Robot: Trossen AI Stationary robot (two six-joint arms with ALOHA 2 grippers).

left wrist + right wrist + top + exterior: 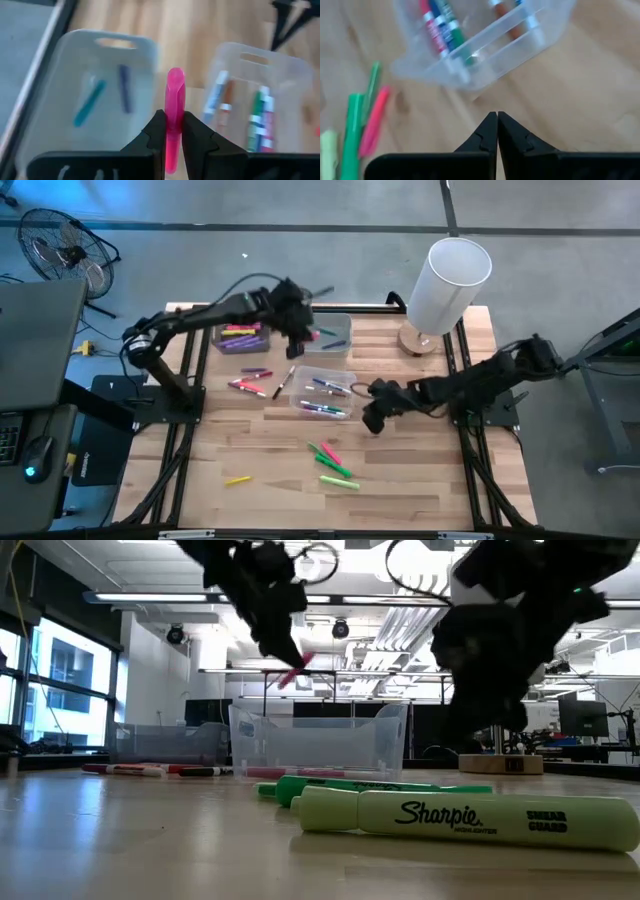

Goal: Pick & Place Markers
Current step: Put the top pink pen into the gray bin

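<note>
My left gripper point(297, 342) hangs above the clear bins at the far middle of the table, shut on a pink marker point(175, 95), which also shows in the low view point(296, 674). Below it stand a clear bin point(95, 95) with a teal and a blue marker and a clear bin point(255, 105) with several white-barrelled markers. My right gripper point(497, 122) is shut and empty, low over the wood, right of the bin with the white-barrelled markers point(322, 395). Loose green and pink markers point(333, 462) and a yellow one point(237, 479) lie on the table. My left gripper pinches the pink marker between its two fingers at about the middle of its barrel point(174, 120). The fingers come from above and lie across the marker. The marker is lifted clear above the bins and sits tilted in the low view.
A third bin point(240, 338) with purple and pink markers stands at the far left. Red, pink and purple markers point(250, 383) lie left of the middle bin. A white cylinder on a round wooden base point(445, 280) stands at the far right. A yellow-green highlighter point(470, 822) lies near the front.
</note>
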